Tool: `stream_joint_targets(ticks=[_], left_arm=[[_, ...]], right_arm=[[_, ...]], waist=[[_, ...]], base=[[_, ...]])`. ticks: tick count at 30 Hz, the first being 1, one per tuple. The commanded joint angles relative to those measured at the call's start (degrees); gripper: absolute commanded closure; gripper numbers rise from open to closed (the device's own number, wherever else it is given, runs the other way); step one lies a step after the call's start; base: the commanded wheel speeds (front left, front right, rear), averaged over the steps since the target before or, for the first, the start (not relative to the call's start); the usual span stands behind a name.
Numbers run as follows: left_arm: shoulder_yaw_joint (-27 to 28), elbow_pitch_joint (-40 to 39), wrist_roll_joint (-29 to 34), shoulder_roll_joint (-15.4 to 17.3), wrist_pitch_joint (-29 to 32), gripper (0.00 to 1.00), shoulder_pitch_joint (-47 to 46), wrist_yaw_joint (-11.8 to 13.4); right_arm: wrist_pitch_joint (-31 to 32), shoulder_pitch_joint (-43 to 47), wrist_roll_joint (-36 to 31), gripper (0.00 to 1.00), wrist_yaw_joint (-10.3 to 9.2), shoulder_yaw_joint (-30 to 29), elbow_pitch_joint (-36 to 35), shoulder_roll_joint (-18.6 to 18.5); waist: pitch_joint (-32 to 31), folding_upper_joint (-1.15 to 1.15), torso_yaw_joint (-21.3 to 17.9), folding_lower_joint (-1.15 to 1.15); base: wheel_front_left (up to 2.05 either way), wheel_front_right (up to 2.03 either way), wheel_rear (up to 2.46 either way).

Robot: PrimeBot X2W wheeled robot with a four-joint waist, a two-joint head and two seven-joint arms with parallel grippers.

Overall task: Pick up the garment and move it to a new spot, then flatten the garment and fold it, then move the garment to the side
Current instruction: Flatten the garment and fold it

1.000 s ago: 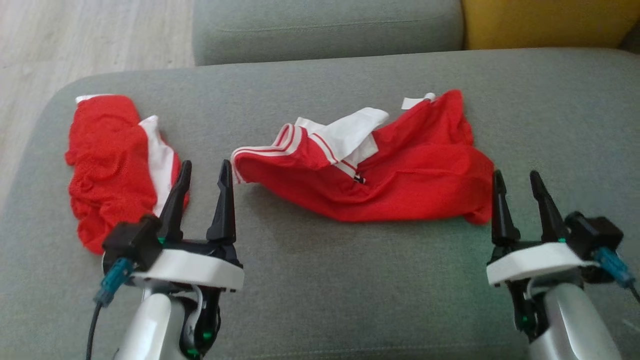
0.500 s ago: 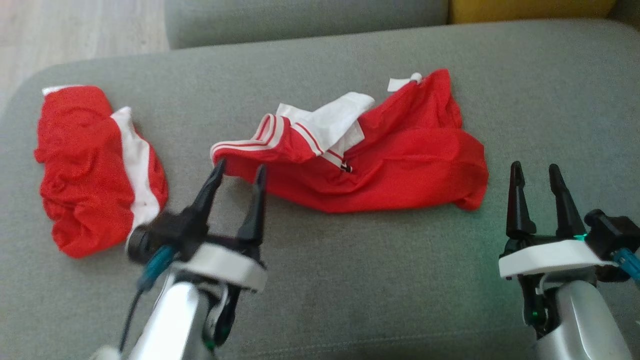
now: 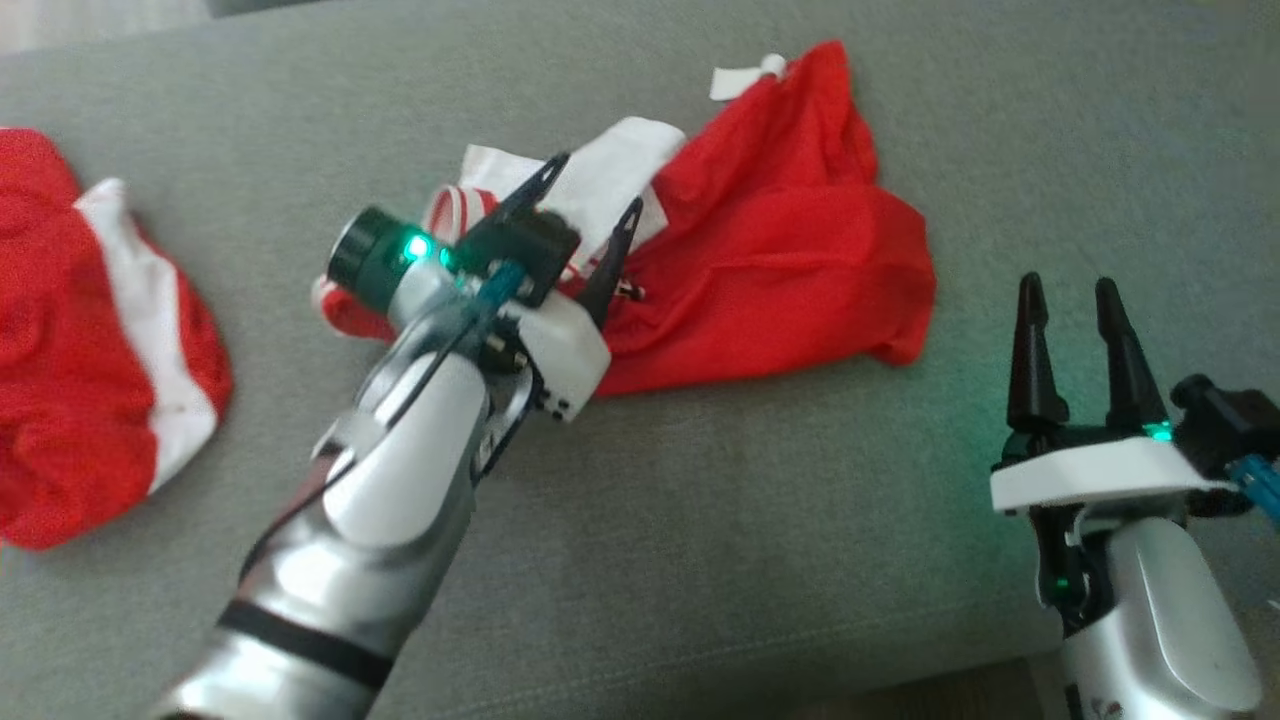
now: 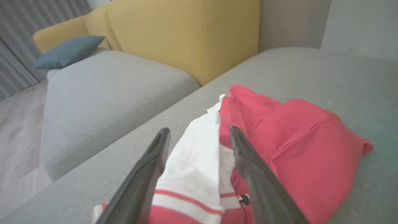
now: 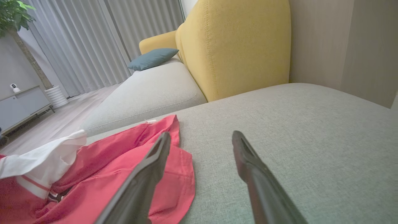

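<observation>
Grey seat (image 3: 700,560): woven fabric, broad and flat, carrying both cloths and running from the near edge to the far side.
Yellow backrest (image 4: 186,37): upholstered and upright, beyond the far edge of the seat, toward the right.
Second cushion (image 4: 102,93): paler grey, lying beyond the far edge, left of the yellow backrest.
Garment (image 3: 790,260): red mesh with a white, red-striped band, crumpled in the middle of the seat toward the far side. The red bulk lies to the right, and the white band (image 4: 196,158) is folded over at the left end.
Other red cloth (image 3: 60,400): red with a white panel, bunched at the far left of the seat, well apart from the garment.
Left gripper (image 3: 598,183): over the garment's left end, angled toward the right. Its fingers are spread wide, one on each side of the white band, gripping nothing. Whether the tips touch the cloth cannot be told.
Right gripper (image 3: 1066,283): at the near right over bare seat, near the garment's right corner and apart from it. Its fingers are spread wide and empty.
Teal pillow (image 4: 70,49): at the far end of the second cushion, against the yellow upholstery.
White tag (image 3: 735,80): at the garment's far edge.
</observation>
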Motion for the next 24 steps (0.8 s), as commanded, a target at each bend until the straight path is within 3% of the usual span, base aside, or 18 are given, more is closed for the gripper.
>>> stream_joint_targets(ticks=[1,8,11,16,24], left_arm=[[0.6,0.1,0.5,0.6,1.2,0.00,-4.1,0.1],[-2.4,7.9,2.2,0.6,2.8,0.00,-11.9,0.7],[-3.3,11.1,3.1,0.6,3.4,0.00,-14.2,2.1],[-3.1,15.8,3.3,0.6,3.7,0.00,-16.5,4.1],[-3.0,19.5,1.6,0.6,1.3,0.00,-17.7,4.9]], right_arm=[[-0.6,-1.8,0.6,0.00,0.23,1.7,-2.0,-0.2],[-0.6,-2.7,2.2,0.00,0.23,3.2,-2.0,-0.2],[-0.6,-2.9,2.7,0.00,0.23,3.6,-1.9,-0.2],[-0.6,-3.0,3.2,0.00,0.23,4.4,-1.9,-0.2],[-0.6,-2.9,3.4,0.00,0.23,4.4,-1.9,-0.2]], waist=[[2.0,0.00,-2.0,0.00],[4.6,0.00,-5.0,0.00],[5.1,0.00,-5.8,0.00],[5.3,0.00,-6.7,0.00],[5.0,0.00,-6.9,0.00]], base=[[0.00,0.00,0.00],[0.00,0.00,0.00],[0.00,0.00,0.00],[0.00,0.00,0.00],[0.00,0.00,0.00]])
